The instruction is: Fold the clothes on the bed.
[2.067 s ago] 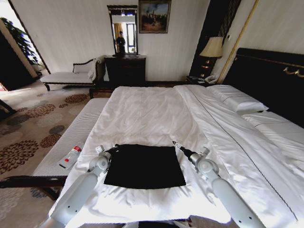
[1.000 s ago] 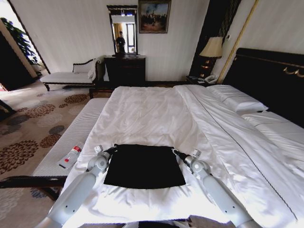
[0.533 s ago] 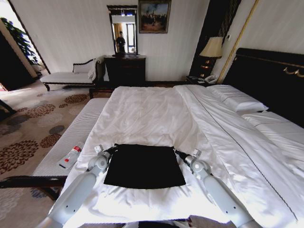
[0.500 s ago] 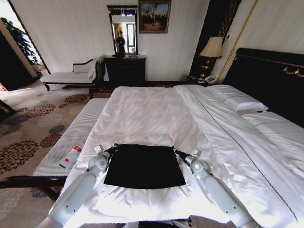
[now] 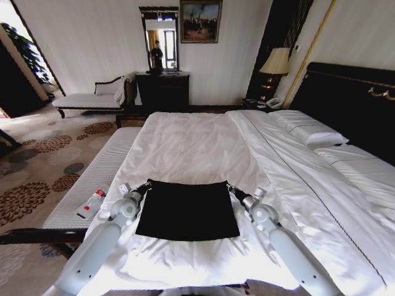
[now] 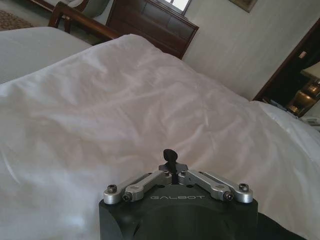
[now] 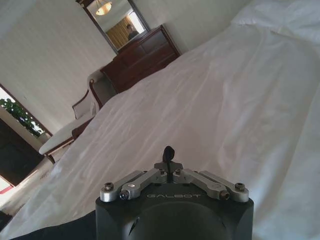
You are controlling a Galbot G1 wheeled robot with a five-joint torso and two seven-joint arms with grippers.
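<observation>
On the white-duvet bed point(image 5: 197, 148), a folded black cotton T-shirt point(image 5: 187, 209) lies flat near the foot edge.
I have my left gripper point(image 5: 147, 184) clamped on its far left corner, my right gripper point(image 5: 229, 187) clamped on its far right corner.

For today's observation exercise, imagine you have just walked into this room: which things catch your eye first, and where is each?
A black T-shirt, folded into a neat rectangle, lies on the white duvet near the foot of the large bed. The left end effector and right end effector sit at its two far corners, both closed. To the left, a small bottle lies on the white-cushioned bench.
</observation>
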